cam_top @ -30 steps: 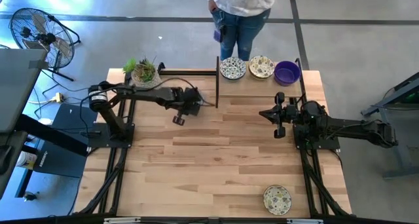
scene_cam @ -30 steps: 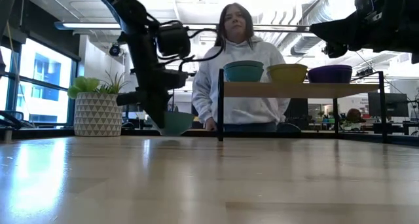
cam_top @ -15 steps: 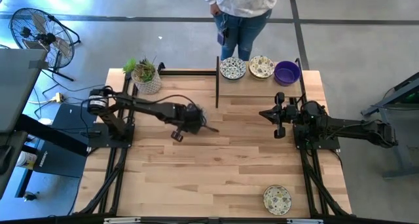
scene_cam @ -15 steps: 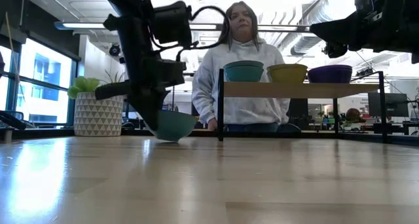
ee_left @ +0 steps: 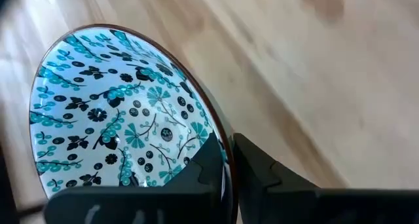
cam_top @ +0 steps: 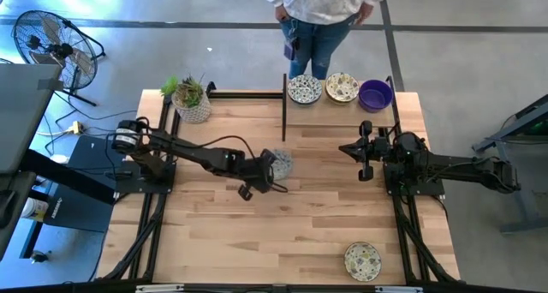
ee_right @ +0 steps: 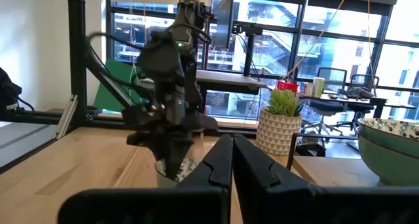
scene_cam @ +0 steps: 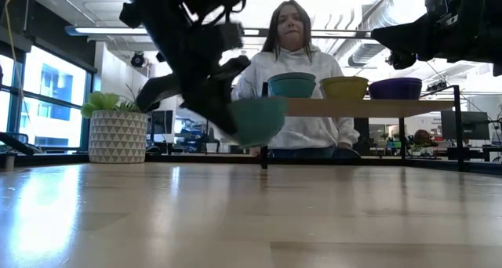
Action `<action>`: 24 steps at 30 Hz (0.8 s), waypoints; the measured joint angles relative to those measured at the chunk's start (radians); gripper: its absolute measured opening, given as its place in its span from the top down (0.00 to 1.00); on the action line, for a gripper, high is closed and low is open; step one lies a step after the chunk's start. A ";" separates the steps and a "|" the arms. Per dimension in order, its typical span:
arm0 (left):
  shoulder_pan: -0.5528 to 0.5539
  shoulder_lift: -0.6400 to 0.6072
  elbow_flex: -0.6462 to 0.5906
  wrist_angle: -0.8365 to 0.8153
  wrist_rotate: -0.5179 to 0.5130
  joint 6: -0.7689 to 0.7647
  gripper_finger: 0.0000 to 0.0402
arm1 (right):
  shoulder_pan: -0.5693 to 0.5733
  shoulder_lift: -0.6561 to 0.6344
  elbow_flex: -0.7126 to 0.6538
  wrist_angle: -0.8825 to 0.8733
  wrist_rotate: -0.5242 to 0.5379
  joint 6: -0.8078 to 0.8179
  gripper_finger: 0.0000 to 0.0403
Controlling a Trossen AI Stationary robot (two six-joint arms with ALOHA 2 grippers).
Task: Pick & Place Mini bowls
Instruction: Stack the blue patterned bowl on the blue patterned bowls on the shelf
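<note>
small round teal-patterned floral bowl (ee_left: 124,119) pinched by its rim in the nearly closed left gripper (cam_top: 257,178), lifted over mid-table. right gripper (cam_top: 363,150) fully closed, empty, beside the black-framed shelf (cam_top: 284,113) carrying three more bowls (cam_top: 339,88).

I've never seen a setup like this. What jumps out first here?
The left gripper near the table's middle, shut on the rim of a floral bowl and holding it clear above the wood. Behind it, three more bowls sit on a raised shelf, and a person stands watching.
</note>
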 joint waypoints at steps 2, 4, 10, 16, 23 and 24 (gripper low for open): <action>-0.009 0.000 0.003 0.039 0.010 0.005 0.96 | 0.000 0.000 0.000 0.000 0.000 0.007 1.00; -0.020 0.000 0.018 0.044 0.008 0.010 0.96 | 0.000 0.000 0.000 0.000 0.000 0.008 1.00; -0.017 0.043 0.088 0.050 0.007 0.021 0.96 | 0.000 0.000 0.000 0.004 0.000 0.008 1.00; -0.019 0.126 0.147 0.031 0.024 0.054 0.96 | 0.000 0.000 0.000 0.008 -0.005 0.026 1.00; -0.017 0.139 0.171 -0.011 0.024 0.053 0.96 | 0.000 0.000 0.000 0.008 -0.005 0.026 1.00; -0.017 0.144 0.169 -0.021 0.025 0.053 0.96 | 0.000 0.000 0.000 0.008 -0.005 0.026 1.00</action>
